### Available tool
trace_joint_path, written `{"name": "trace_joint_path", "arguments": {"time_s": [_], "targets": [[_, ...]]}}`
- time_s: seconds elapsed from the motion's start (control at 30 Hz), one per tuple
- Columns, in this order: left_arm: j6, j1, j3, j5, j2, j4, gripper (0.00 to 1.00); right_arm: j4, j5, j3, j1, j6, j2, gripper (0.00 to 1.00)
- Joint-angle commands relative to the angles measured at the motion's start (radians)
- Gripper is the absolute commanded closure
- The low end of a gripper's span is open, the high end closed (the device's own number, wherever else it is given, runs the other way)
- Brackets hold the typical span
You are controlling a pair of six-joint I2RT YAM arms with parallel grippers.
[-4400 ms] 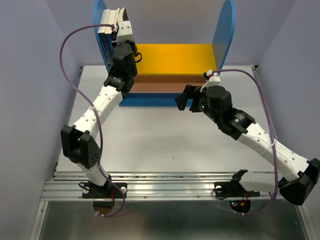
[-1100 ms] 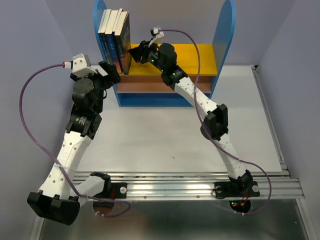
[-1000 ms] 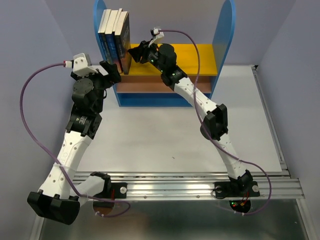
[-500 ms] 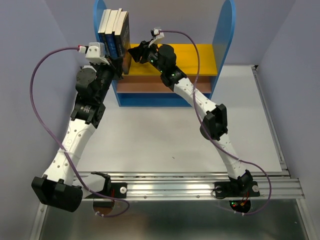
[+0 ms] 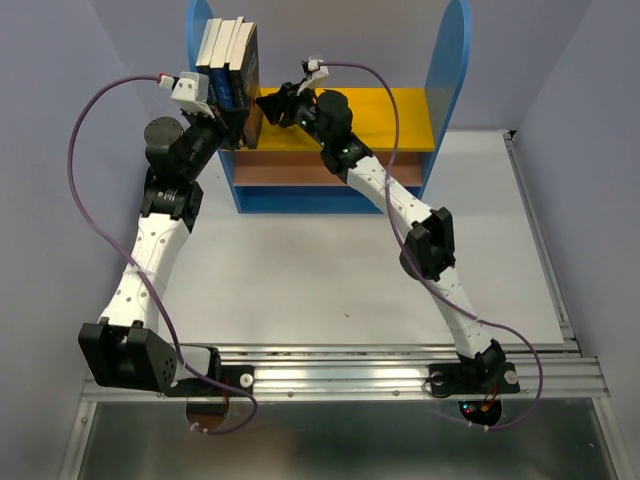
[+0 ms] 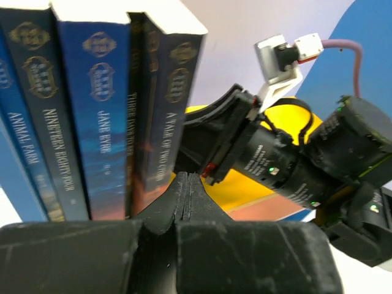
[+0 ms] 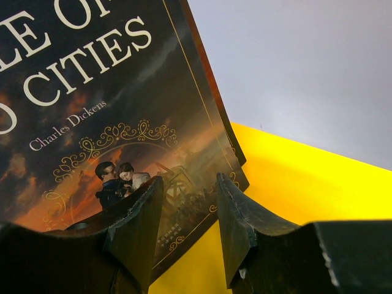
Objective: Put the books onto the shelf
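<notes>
Left pincer (image 5: 232, 130), jaws closed on nothing, sits at 6 o'clock of the books (image 5: 230, 55). Right pincer (image 5: 266, 103), jaws part-open and empty, faces their outermost cover from 3 o'clock. Books stand upright at the 9 o'clock end of the shelf (image 5: 452, 60).

I see the books (image 5: 228, 70) standing upright in a tight row at the left end of the shelf (image 5: 452, 70). They sit on its yellow upper board (image 5: 385, 115), against the left blue side panel (image 5: 198, 25). Dark blue spines with white titles face me, and pale page edges show on top. The outermost, A Tale of Two Cities (image 6: 174, 116), has a dark, orange-tinted cover. The brown lower board (image 5: 290, 172) lies beneath.
</notes>
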Motion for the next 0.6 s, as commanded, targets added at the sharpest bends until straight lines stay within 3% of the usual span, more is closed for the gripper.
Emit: {"name": "trace_joint_path", "arguments": {"time_s": [0.0, 0.23, 0.57], "targets": [[-0.013, 0.045, 0.049, 0.134, 0.000, 0.107, 1.00, 0.019, -0.051, -0.013, 0.057, -0.006, 0.026, 0.53], [0.002, 0.076, 0.097, 0.187, 0.063, 0.118, 1.00, 0.023, -0.060, -0.017, 0.057, -0.011, 0.032, 0.53], [0.020, 0.076, 0.114, 0.108, 0.108, 0.104, 1.00, 0.031, -0.085, -0.016, 0.057, -0.008, 0.048, 0.53]]}}
